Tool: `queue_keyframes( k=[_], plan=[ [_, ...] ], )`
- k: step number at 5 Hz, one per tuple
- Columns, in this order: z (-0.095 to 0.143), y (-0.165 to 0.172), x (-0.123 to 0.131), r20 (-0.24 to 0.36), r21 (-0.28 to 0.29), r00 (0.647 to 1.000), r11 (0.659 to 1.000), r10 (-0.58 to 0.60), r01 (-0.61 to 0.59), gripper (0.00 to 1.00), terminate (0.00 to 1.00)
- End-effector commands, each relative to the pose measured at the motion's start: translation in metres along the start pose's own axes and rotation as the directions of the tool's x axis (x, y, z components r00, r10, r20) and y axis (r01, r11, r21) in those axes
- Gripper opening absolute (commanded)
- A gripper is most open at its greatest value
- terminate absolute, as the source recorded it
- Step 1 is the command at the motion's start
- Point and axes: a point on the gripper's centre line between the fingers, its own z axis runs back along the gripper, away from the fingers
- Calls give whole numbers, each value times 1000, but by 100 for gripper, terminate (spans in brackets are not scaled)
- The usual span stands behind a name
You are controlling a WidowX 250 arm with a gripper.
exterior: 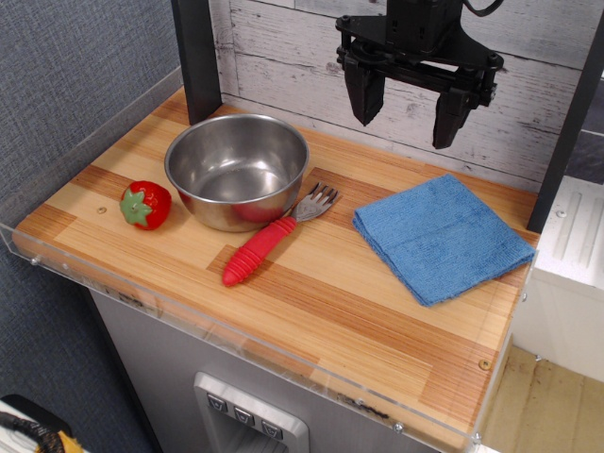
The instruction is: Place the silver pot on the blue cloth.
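— Four things lie on the wooden table (311,311)?
— Yes. The silver pot (237,171) stands left, well apart from the blue cloth (442,238) at right; a red-handled fork (278,236) touches the pot, a strawberry (145,205) sits beside it.
— The gripper (408,106)?
— Aloft near the wall, jaws apart, empty.

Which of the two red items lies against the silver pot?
The red-handled fork: its tines end rests by the silver pot at the right. The red strawberry toy sits apart, left of the pot.
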Motion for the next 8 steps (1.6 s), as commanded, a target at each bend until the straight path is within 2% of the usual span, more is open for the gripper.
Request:
queue_keyframes(
  k=[1,3,4,5,7,8],
  plan=[
    [0,0,0,0,0,1000,1000,0,0,100,0],
    [19,47,6,34,39,990,990,135,-136,100,0],
    [27,67,9,44,52,985,985,165,-167,100,0],
    [25,84,1,43,80,982,979,185,-188,100,0],
    [-6,95,-14,-13,93,976,972,219,-217,100,0],
    [-27,95,-24,-65,105,973,971,223,-215,100,0]
  ],
)
